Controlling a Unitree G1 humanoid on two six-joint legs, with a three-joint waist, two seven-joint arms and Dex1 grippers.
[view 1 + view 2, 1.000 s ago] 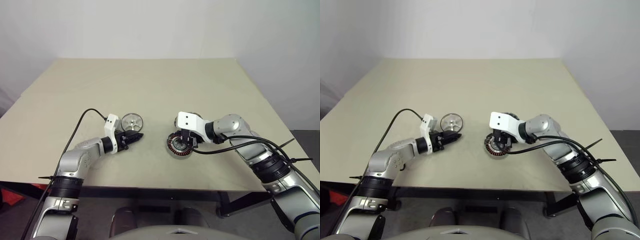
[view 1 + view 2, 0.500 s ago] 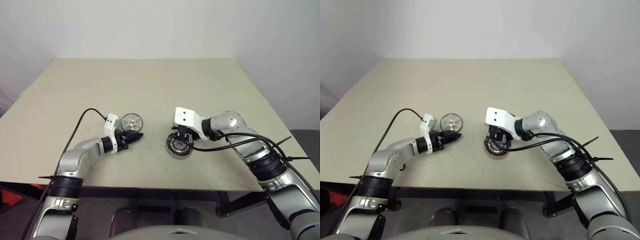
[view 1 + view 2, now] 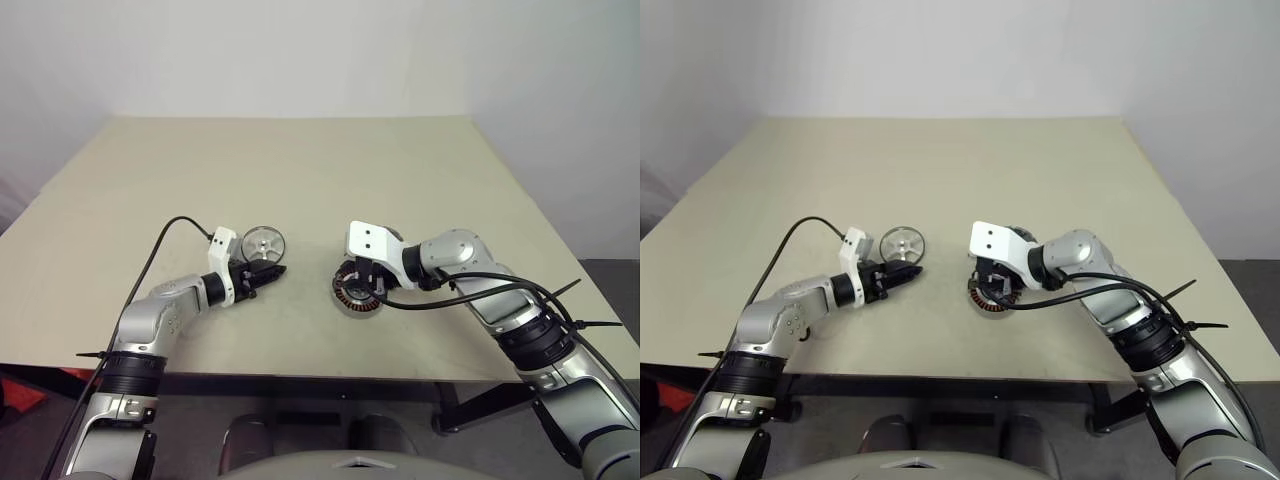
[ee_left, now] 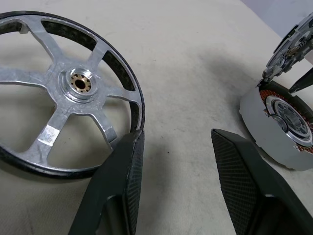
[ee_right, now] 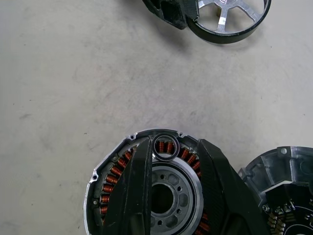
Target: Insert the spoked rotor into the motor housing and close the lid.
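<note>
Beige table [image 3: 300, 180]: right jaws parted over motor housing [image 5: 146, 191]; left jaws parted, empty, beside spoked rotor [image 4: 63, 93].

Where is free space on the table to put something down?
The far half of the table, beyond the spoked rotor and the motor housing, is bare, as are both side margins. It is crowded near the front: the left claw by the rotor, the right claw over the housing.

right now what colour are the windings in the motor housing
Copper-orange, in a ring around the silver centre of the motor housing; clearest in the right wrist view.
</note>
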